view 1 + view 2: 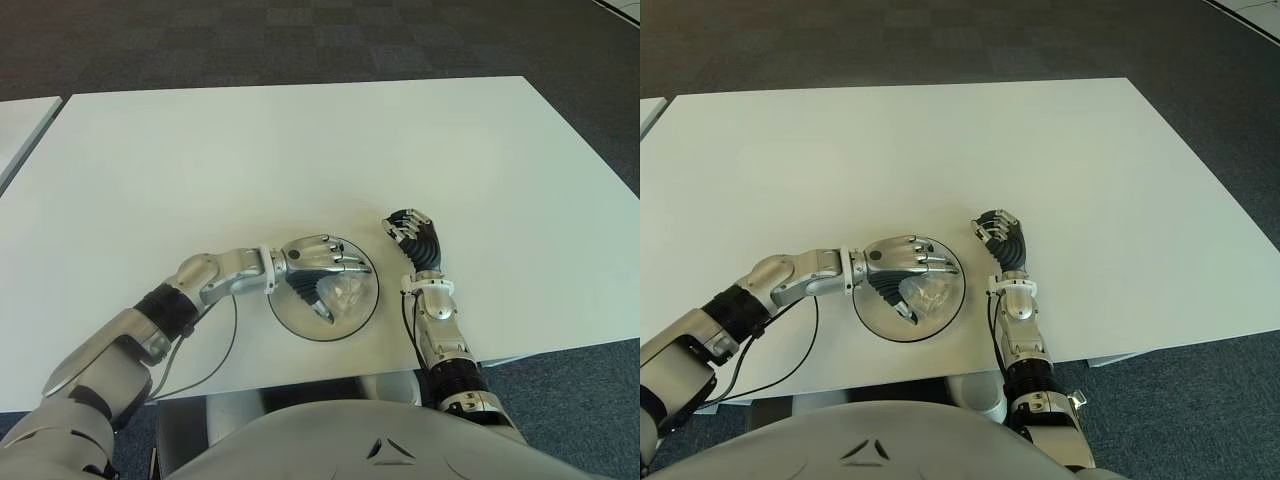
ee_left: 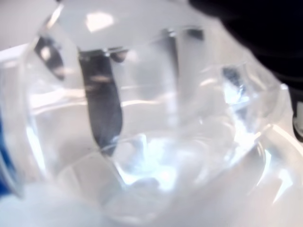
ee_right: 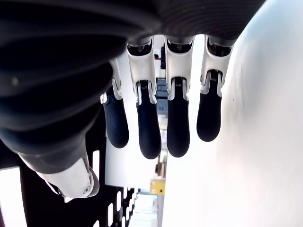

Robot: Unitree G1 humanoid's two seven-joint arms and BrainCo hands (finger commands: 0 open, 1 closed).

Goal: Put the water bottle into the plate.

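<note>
A clear plastic water bottle (image 1: pixel 345 292) lies over the round plate (image 1: pixel 362 312) near the table's front edge. My left hand (image 1: pixel 318 268) covers it from above, fingers curled around it. The left wrist view is filled by the bottle's transparent body (image 2: pixel 156 142), with one dark finger (image 2: pixel 102 109) showing through the plastic. I cannot tell whether the bottle touches the plate. My right hand (image 1: pixel 412 232) shows to the right of the plate on the white table (image 1: pixel 300 150); its fingers (image 3: pixel 158 123) hang relaxed and hold nothing.
A black cable (image 1: pixel 215 365) loops from my left forearm over the table's front edge. A second table's corner (image 1: pixel 20 125) shows at the far left. Dark carpet (image 1: pixel 300 40) lies beyond the table.
</note>
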